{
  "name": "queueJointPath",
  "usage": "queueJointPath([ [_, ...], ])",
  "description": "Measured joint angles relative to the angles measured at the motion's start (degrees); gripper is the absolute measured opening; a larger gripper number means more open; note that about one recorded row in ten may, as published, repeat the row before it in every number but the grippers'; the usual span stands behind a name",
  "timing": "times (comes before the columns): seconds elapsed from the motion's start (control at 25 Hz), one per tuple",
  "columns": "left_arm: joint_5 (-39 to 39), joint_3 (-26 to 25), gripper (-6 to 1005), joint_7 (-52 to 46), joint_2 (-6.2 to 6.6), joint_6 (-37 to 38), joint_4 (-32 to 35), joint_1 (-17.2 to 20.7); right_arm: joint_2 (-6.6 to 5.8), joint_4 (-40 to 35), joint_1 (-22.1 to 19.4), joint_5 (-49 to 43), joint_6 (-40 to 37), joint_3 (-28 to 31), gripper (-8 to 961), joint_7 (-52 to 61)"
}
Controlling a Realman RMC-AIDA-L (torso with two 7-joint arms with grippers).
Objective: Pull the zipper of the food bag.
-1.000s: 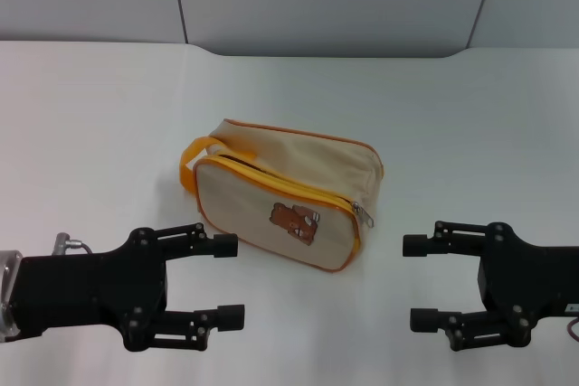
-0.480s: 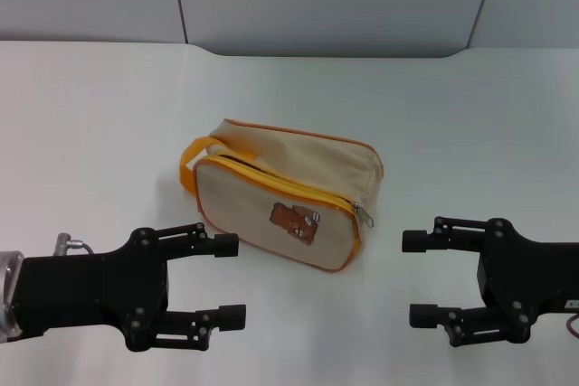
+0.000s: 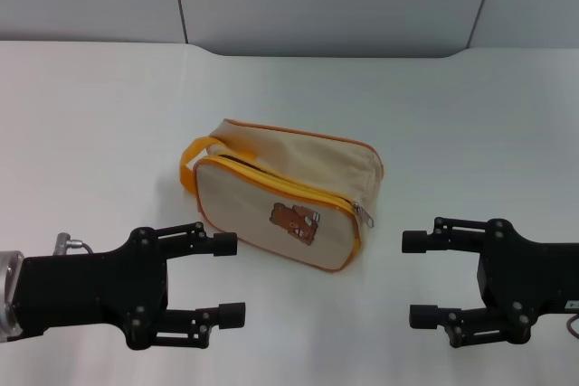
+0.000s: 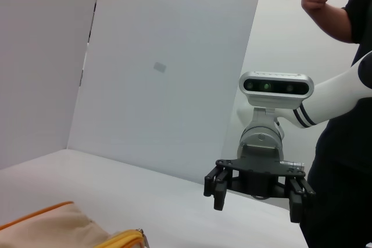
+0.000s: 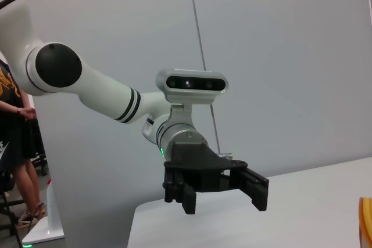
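The food bag (image 3: 288,192) lies on the table (image 3: 109,124) between both claws.

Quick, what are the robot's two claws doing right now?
Left gripper: open, holding nothing, near the food bag.
Right gripper: open, holding nothing, on the bag's other side.

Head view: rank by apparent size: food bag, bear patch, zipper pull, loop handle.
1. food bag
2. loop handle
3. bear patch
4. zipper pull
All on the one bag, so nearness barely skews this.

No readable text or nos. anywhere (food bag (image 3: 282,194) patch: picture only).
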Motion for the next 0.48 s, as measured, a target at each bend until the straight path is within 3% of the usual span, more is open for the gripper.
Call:
queueJointPath([
  [0.48, 0.0, 0.0, 824, -0.2, 0.00, 0.1, 0.0, 0.2, 0.00, -0.7, 0.0, 0.0, -0.6, -0.2, 790, 0.0],
])
